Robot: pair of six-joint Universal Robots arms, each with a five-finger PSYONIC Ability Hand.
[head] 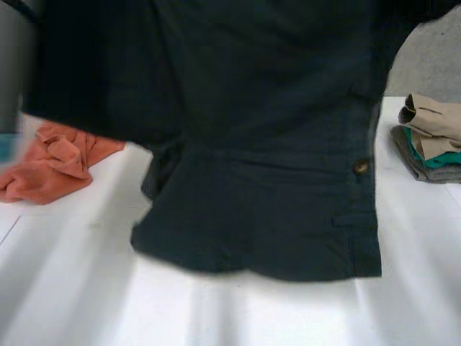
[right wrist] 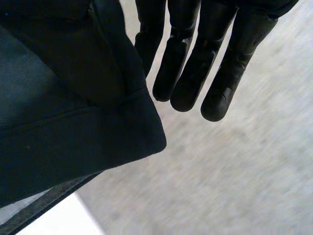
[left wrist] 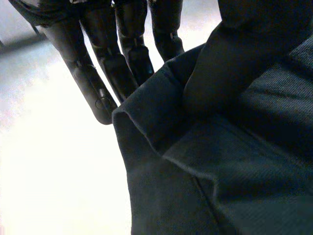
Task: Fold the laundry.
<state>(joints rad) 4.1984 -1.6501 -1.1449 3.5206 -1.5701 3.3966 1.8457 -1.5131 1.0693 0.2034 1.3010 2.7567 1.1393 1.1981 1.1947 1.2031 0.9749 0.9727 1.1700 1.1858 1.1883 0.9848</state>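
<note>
- A dark navy pair of shorts hangs sideways over the white table [head: 238, 310]. Its upper part is cut off by the edge of the head view, and whether its lower edge touches the table is hard to tell.
- A small brown round button [head: 360, 167] sits on the shorts' waistband, near its right edge.
- The left hand [left wrist: 98, 83] has its fingers straight and a folded edge of the shorts pinched at their tips. The thumb lies over the cloth, in view, pressing it against the fingers.
- The right hand [right wrist: 195, 63] also has straight fingers. It grips a hemmed corner of the shorts on its thumb side, and the thumb lies over the cloth, which covers part of the nearest finger.
- A crumpled orange cloth [head: 50, 166] lies on the table to the left of the shorts, its inner edge tucked behind the shorts.
- A stack of folded garments [head: 432, 144], tan over teal over grey, stands to the right of the shorts and apart from them, and is cut off at the view's edge.
- Grey wall [right wrist: 234, 186] lies beyond the shorts' corner, behind the right hand.
</note>
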